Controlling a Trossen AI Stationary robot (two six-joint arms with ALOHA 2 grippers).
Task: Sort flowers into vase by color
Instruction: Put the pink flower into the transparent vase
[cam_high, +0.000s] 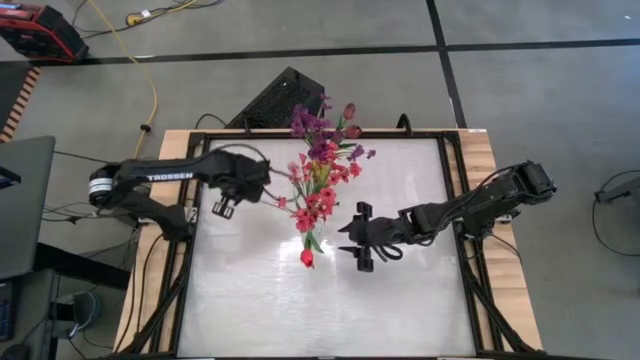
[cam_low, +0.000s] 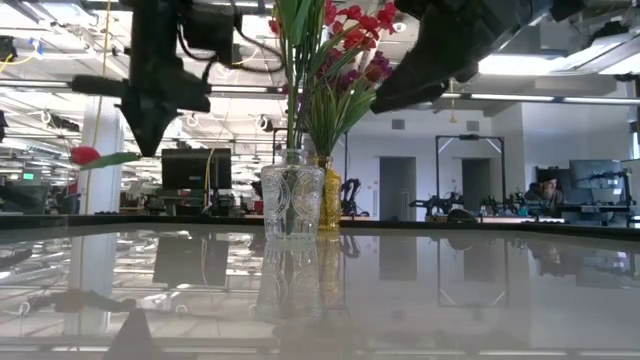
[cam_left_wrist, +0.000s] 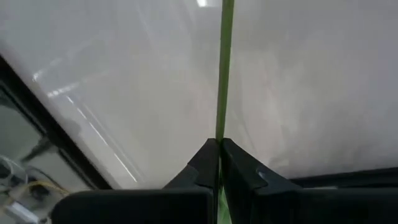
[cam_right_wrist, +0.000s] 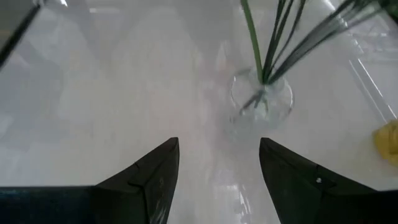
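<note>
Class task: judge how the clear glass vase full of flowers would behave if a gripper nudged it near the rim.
The vase probably tips rather than slides: it is narrow, with tall flowers above. Being glass, it is likely slippery and breakable.

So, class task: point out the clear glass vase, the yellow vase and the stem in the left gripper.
Clear glass vase (cam_low: 291, 195), low view, patterned body.
Yellow vase (cam_low: 330, 195), low view, side.
Stem (cam_left_wrist: 224, 68), left wrist view, mid-length, above the shut left gripper (cam_left_wrist: 219, 148).

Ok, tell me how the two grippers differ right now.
The left gripper is shut on a thin green stem; the right gripper is open and holds nothing. The left one is beside the flowers; the right one faces the clear glass vase. Both hang above the table.
</note>
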